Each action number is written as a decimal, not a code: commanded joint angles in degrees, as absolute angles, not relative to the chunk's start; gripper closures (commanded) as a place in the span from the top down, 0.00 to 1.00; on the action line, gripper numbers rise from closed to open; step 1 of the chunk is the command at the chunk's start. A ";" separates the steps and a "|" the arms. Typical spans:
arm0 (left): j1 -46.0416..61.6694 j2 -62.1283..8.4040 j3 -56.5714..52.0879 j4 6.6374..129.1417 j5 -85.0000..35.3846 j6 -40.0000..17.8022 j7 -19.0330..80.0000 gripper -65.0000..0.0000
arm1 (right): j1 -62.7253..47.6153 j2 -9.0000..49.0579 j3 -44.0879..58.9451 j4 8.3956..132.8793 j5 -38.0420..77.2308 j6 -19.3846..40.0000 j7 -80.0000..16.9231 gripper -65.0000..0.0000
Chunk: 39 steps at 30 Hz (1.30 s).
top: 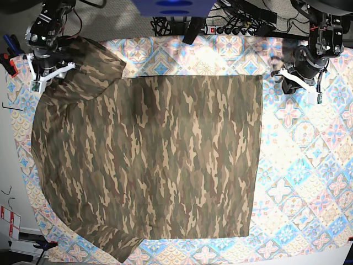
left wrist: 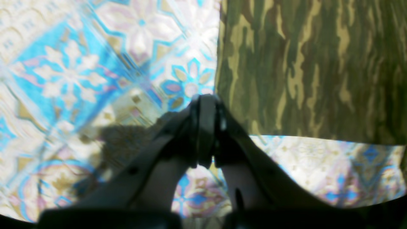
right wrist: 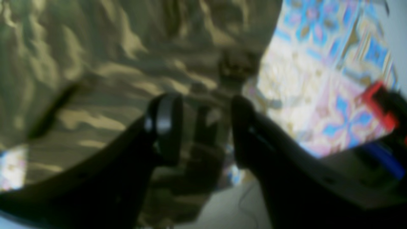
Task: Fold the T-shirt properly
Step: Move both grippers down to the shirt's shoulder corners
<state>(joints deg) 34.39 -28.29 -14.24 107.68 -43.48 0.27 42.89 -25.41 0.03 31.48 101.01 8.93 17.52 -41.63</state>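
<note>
Right wrist view: the right tool (right wrist: 203,127) has its jaws apart, with the shirt (right wrist: 105,73) lying beneath and between them; nothing is pinched that I can see. It hangs over the shirt's sleeve corner at the far edge, by the base view's upper left (top: 48,69). The left tool (left wrist: 206,127) is shut on nothing, jaws pressed together, just off the shirt's opposite far corner and over the tablecloth (left wrist: 79,70).

The shirt (top: 149,160) lies spread flat on the bench, one long side straight, the sleeve end toward the right tool bunched and rounded, its near sleeve reaching the tablecloth's edge.

Risks, as I judge them: the open right tool may close on only the top layer of the sleeve, so the fold drags crooked. The cloth is soft and will slump or crease if lifted from a single corner. The shut left tool, sitting beside the hem rather than on it, could snag the tablecloth (top: 309,165) instead of the shirt and pull everything askew.

No containers are visible in any view.
</note>
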 commanded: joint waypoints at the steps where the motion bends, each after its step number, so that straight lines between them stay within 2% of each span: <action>1: 34.59 -28.97 -14.73 108.53 -42.86 0.13 41.98 0.00 | -25.63 0.75 32.04 101.05 9.10 17.36 -40.57 0.43; 5: 34.68 -28.97 -14.73 108.44 -39.60 0.13 41.98 0.00 | -24.31 0.84 34.95 97.19 9.19 18.24 -40.48 0.50; 10: 34.86 -28.97 -14.73 108.44 -39.34 0.13 41.98 0.03 | -19.30 0.48 43.74 91.74 9.10 33.80 -41.54 0.58; 14: 34.86 -28.97 -14.73 108.44 -39.34 0.13 41.98 0.12 | -16.31 0.57 48.84 86.99 9.01 40.00 -44.44 0.59; 17: 34.86 -28.97 -14.73 108.44 -39.34 0.13 41.98 0.15 | -15.60 0.66 49.89 84.00 8.92 40.00 -45.05 0.59; 26: 34.86 -28.97 -14.73 108.44 -39.34 0.13 41.98 0.16 | -15.60 0.48 47.34 79.60 8.92 40.00 -46.46 0.59; 39: 34.86 -29.05 -14.81 108.44 -39.25 0.13 42.07 0.16 | -15.60 -0.66 46.81 79.43 9.10 40.00 -65.63 0.59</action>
